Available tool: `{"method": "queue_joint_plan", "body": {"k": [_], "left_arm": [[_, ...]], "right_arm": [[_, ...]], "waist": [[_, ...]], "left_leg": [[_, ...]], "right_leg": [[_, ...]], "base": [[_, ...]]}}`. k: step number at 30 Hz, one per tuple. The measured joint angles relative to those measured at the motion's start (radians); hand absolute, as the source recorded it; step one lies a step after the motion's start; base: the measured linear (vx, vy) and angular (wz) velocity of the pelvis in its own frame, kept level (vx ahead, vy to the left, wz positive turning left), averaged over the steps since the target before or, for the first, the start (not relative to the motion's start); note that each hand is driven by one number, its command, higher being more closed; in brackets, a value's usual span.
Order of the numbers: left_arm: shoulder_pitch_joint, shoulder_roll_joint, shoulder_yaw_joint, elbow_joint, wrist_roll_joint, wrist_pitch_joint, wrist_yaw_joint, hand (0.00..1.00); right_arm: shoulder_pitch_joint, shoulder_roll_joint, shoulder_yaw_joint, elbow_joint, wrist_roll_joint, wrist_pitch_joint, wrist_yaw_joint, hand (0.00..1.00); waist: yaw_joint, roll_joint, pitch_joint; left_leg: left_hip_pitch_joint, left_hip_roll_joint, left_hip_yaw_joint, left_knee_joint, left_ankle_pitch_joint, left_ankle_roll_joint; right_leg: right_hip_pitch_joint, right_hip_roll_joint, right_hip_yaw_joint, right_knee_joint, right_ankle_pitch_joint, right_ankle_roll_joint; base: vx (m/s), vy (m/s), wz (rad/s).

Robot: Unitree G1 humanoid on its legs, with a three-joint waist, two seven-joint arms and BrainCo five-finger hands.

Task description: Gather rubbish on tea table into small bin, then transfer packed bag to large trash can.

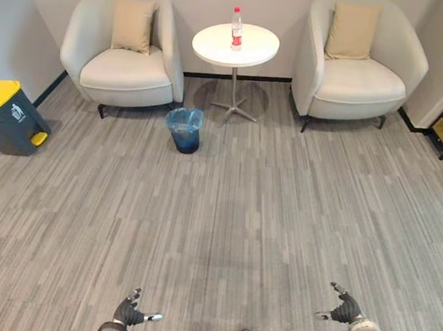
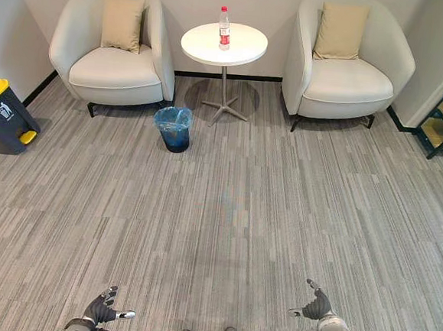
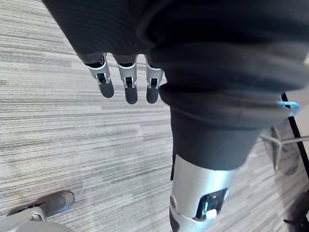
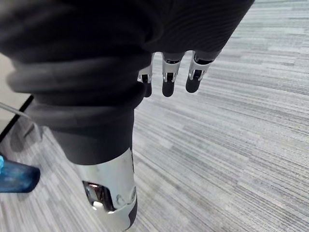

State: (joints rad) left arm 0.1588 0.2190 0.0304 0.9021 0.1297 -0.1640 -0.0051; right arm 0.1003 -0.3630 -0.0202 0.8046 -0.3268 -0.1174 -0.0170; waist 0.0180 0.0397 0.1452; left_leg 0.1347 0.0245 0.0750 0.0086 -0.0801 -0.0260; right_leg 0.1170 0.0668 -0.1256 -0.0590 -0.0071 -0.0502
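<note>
As bottle (image 1: 237,29) tops tea table (image 1: 215,48), blue-bagged small bin (image 1: 184,130) beside, large can (image 1: 9,116) shut

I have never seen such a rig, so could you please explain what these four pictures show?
This is a humanoid robot. The two wide pictures come from a camera on its head, looking down; its left hand and right hand show at the bottom, open and empty. The two close pictures come from wrist cameras, looking along the fingers at the carpet. Ahead, a bottle stands on a round white table between two armchairs. A blue-lined small bin sits on the floor beside the table; a yellow-lidded trash can stands far left.
</note>
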Motion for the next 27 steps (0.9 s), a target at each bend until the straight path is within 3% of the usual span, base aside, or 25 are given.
{"method": "queue_joint_plan", "body": {"k": [11,16,17,19,20,21,24,25,27], "left_arm": [[-0.002,0.001,0.0,-0.05,-0.012,0.001,-0.014,0.0],[-0.003,0.001,0.011,-0.05,-0.036,0.002,-0.011,0.0],[-0.008,0.001,0.018,-0.052,-0.043,0.002,-0.008,0.0],[-0.004,0.002,0.027,-0.071,-0.059,0.003,0.007,0.0],[-0.001,0.003,0.031,-0.081,-0.064,0.004,0.009,0.0],[-0.001,0.009,0.033,-0.095,-0.08,0.007,0.01,0.0],[0.0,0.027,0.036,-0.11,-0.085,0.009,0.013,0.0],[0.003,0.04,0.042,-0.11,-0.096,0.014,0.018,0.0],[0.011,0.054,0.05,-0.11,-0.102,0.024,0.031,0.0]], "right_arm": [[0.002,0.006,0.003,-0.035,0.004,-0.006,-0.004,0.0],[-0.025,0.016,0.0,-0.028,0.029,0.003,-0.019,0.0],[-0.045,0.025,-0.011,-0.007,0.054,0.005,-0.027,0.0],[-0.074,0.043,-0.022,0.035,0.104,0.013,-0.035,0.0],[-0.075,0.051,-0.022,0.037,0.126,0.016,-0.038,0.0],[-0.073,0.065,-0.022,0.037,0.14,0.018,-0.043,0.0],[-0.072,0.091,-0.021,0.037,0.17,0.018,-0.044,0.0],[-0.067,0.103,-0.02,0.037,0.177,0.02,-0.044,0.0],[-0.066,0.107,-0.021,0.037,0.202,0.024,-0.044,0.0]], "waist": [[0.001,-0.01,-0.004],[0.013,-0.013,-0.004],[0.025,-0.015,-0.003],[0.028,-0.022,0.001],[0.031,-0.03,0.005],[0.039,-0.04,0.012],[0.052,-0.057,0.029],[0.051,-0.066,0.04],[0.047,-0.067,0.05]], "left_leg": [[-0.033,0.002,-0.009,0.009,-0.008,0.002],[-0.093,0.01,0.006,0.086,-0.052,0.006],[-0.116,0.013,0.015,0.115,-0.069,0.009],[-0.155,0.012,0.021,0.177,-0.108,0.019],[-0.161,0.007,0.026,0.206,-0.13,0.024],[-0.161,-0.004,0.032,0.238,-0.161,0.033],[-0.144,-0.013,0.036,0.299,-0.238,0.061],[-0.11,-0.015,0.031,0.309,-0.265,0.063],[-0.044,-0.004,0.025,0.288,-0.295,0.055]], "right_leg": [[-0.026,0.001,-0.011,0.005,-0.01,0.015],[-0.07,0.001,0.003,0.037,-0.027,0.034],[-0.1,0.002,0.015,0.077,-0.045,0.025],[-0.179,-0.012,0.02,0.228,-0.13,0.041],[-0.218,-0.028,0.02,0.326,-0.185,0.068],[-0.263,-0.055,0.013,0.46,-0.248,0.13],[-0.391,-0.121,-0.066,0.779,-0.24,0.102],[-0.433,-0.154,-0.098,0.895,-0.264,0.079],[-0.478,-0.201,-0.168,0.885,-0.297,0.09]], "base": [[0.0,0.0,0.03],[0.0,0.024,-0.11],[0.0,0.035,-0.21],[0.01,0.039,-0.11],[0.03,0.052,-0.03],[0.04,0.051,-0.08],[0.12,0.042,-0.11],[0.26,0.017,0.1],[0.39,-0.009,0.1]]}}
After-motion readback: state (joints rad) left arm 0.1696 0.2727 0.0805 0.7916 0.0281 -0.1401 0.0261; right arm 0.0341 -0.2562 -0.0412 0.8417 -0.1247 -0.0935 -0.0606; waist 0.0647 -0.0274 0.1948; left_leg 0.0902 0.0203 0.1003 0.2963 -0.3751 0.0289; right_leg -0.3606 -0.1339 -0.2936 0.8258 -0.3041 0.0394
